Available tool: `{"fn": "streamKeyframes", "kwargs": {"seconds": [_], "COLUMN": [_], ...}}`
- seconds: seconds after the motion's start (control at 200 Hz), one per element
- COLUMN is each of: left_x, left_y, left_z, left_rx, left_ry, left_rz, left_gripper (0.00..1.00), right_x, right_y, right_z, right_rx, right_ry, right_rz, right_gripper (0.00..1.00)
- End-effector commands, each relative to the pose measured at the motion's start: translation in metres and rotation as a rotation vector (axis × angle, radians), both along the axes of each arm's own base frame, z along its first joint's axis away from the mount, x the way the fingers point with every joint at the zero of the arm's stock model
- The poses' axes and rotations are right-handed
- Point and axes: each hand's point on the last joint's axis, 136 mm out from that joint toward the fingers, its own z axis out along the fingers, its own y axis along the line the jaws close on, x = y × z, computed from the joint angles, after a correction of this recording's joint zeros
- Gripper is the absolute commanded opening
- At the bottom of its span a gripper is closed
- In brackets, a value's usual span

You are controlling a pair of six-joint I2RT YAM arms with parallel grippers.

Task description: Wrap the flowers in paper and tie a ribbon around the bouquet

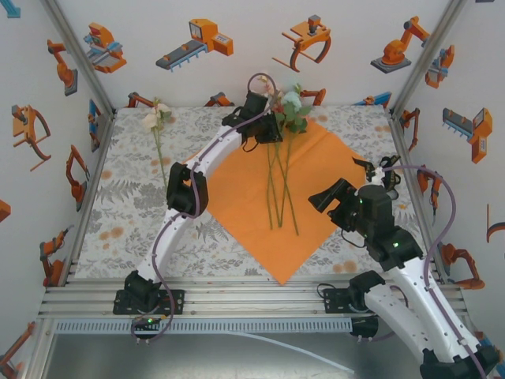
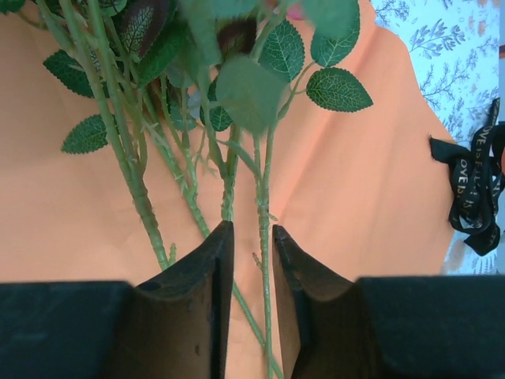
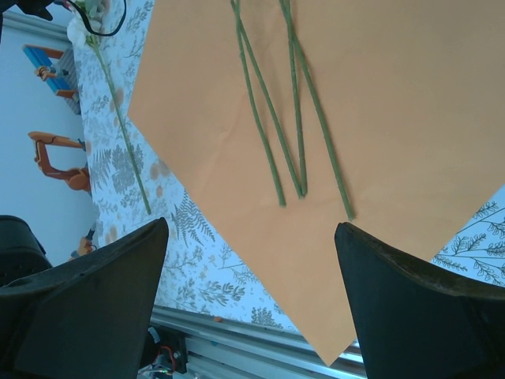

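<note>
**A:** The left gripper (image 2: 252, 229) is above the far corner of the paper (image 1: 316, 166). Its jaws are a narrow slot apart, and that slot is empty; the stems seen through it lie on the paper below.

**B:** And the flowers lie along the paper's middle, heads at the far corner, stems fanning toward the near one. This looks like the laying-down step. The clean way out is straight up, so no finger drags a stem off line.

**A:** Agreed. The right gripper (image 3: 251, 223) hangs above the paper's right side, jaws wide apart, nothing in them. It's well placed to pin the stem ends if they shift.

**B:** One more flower (image 1: 158, 118) lies off the paper's left side, on the cover (image 1: 126, 205).

**A:** The ribbon (image 2: 473, 189) sits bunched just off the paper's right edge, partly cut off by the frame.

**B:** The blooms are cropped in the left wrist view, too. With the stems crossing, an exact count is hard to make.
</note>
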Motion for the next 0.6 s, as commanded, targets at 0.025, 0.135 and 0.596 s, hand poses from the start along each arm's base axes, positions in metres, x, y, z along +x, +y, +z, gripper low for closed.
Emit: {"fn": "streamKeyframes", "kwargs": {"seconds": [0.025,0.135,0.596], "left_x": [0.006,0.005,-0.02], "left_y": [0.025,0.064,0.374], "left_z": [0.071,0.101,0.08], "left_rx": [-0.042,-0.003,0.486], "left_ry": [-0.083,-0.116,-0.144], "left_rz": [0.042,0.084,0.492], "left_gripper": [0.32,0.32,0.26], "right_x": [0.0,0.001,0.016], "right_y": [-0.002,-0.001,0.013], "right_z": [0.002,0.001,-0.003], "right_rx": [-0.007,-0.006,0.019], "right_ry": [-0.005,-0.001,0.008], "right_rz": [-0.013,-0.012,0.02], "right_gripper": [0.78,0.78,0.78]}}
